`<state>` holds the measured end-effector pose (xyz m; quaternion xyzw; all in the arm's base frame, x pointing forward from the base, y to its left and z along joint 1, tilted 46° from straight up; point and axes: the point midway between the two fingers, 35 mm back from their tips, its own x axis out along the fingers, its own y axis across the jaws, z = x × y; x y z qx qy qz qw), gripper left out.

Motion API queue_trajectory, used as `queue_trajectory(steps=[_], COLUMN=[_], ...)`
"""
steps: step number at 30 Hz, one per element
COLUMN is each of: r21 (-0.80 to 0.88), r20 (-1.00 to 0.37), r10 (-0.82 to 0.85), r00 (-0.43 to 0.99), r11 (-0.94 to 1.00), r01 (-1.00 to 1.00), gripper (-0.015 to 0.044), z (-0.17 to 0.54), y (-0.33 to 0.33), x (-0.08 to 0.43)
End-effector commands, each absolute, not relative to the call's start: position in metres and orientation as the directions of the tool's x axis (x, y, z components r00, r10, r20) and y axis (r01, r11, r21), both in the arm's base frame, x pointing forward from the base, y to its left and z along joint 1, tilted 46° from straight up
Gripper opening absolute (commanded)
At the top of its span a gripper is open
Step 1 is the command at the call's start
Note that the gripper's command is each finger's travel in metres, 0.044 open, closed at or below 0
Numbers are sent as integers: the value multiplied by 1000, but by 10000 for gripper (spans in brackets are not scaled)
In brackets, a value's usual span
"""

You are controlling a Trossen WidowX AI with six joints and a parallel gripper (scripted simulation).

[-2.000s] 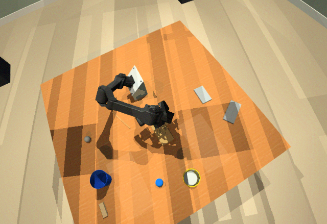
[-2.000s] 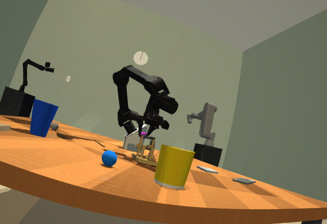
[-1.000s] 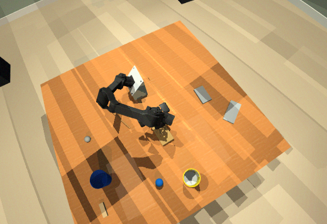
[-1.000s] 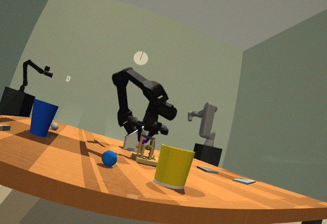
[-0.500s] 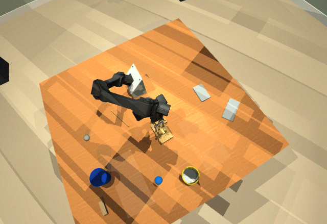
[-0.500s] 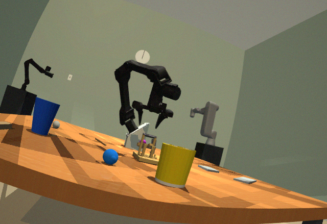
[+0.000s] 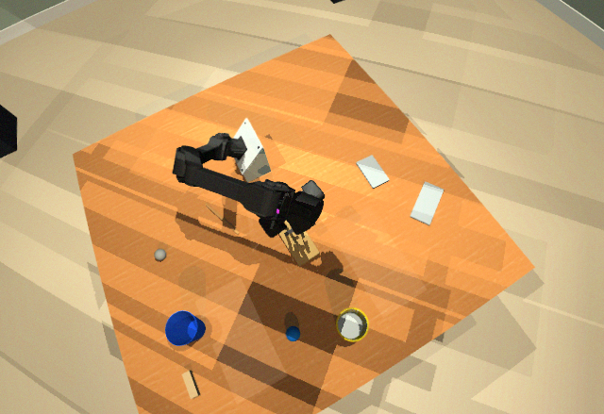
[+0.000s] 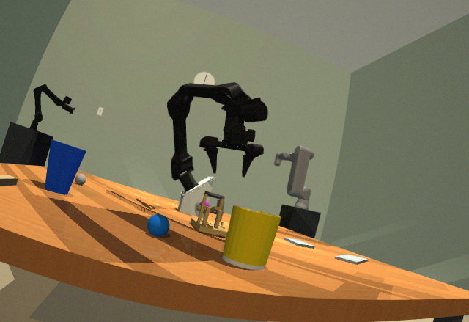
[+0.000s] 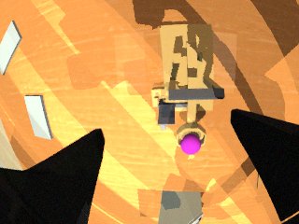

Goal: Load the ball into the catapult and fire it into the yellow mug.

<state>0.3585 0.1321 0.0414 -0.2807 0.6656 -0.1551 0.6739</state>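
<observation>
The catapult (image 7: 311,255) (image 8: 209,229) (image 9: 166,47) stands on the table, its base pointing roughly toward the mug side. The magenta ball (image 7: 277,211) (image 8: 206,204) (image 9: 191,146) is at the cup (image 9: 182,132) of the throwing arm, overlapping the cup's rim in the wrist view. My gripper (image 8: 229,174) (image 9: 168,125) is wide open and empty, above the cup end of the catapult, clear of the ball. Its fingertips are hidden in the top view. The yellow mug (image 7: 351,326) (image 8: 251,237) stands upright beyond the catapult's base.
A blue ball (image 7: 293,333) (image 8: 158,225) lies beside the mug. A blue cup (image 7: 180,329) (image 8: 64,169), a grey ball (image 7: 159,255) (image 8: 80,179) and a wooden block (image 7: 191,384) are on the other side. Two pale plates (image 7: 372,172) (image 7: 427,203) lie near the table's far edge.
</observation>
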Motion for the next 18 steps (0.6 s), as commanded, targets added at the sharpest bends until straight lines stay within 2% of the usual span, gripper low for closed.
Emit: queue_trajectory(steps=[1,9,18], r21=[-580,-618,-721], r20=[-813,-756,-593], r10=[-544,-480,-447], r00=[208,445,670], r11=[789,749,665], r01=[-204,-240,-195], gripper=[440,440,440], z=[43,63,106], y=[147,169,185], x=[404,480,557])
